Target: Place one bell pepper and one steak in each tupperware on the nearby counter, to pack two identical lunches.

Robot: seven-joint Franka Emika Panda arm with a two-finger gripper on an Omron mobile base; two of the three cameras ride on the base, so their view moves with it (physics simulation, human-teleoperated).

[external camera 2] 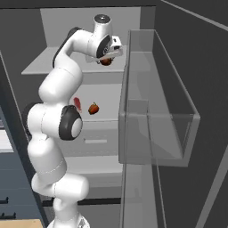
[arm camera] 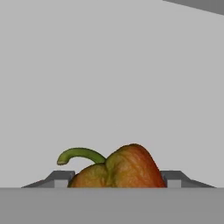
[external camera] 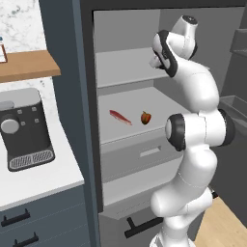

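**kitchenbot_fan:** Bell pepper is sitting right between the two dark fingertips in the hand view, green stem curling off to the left. From the right base view the gripper is up on the upper fridge shelf with that red-orange pepper tucked under it. So where's the rest of the stuff?

**panda_watcher:** One shelf down. There's a second bell pepper and a steak lying on the lower fridge shelf, near each other but not touching, steak to the left in the left base view. The counter is off to the left of the open fridge, with a dark coffee machine on it.

**kitchenbot_fan:** Is the pincer actually squeezing the pepper?

**panda_watcher:** Honestly can't tell. The tips flank the pepper on both sides and look very close to its skin, but whether they're pressing on it or just beside it isn't clear. The pepper looks like it's on the shelf, upright-ish, stem end tilted left.

**kitchenbot_fan:** And the fridge door?

**panda_watcher:** Swung open, clear door bin in front on the right.
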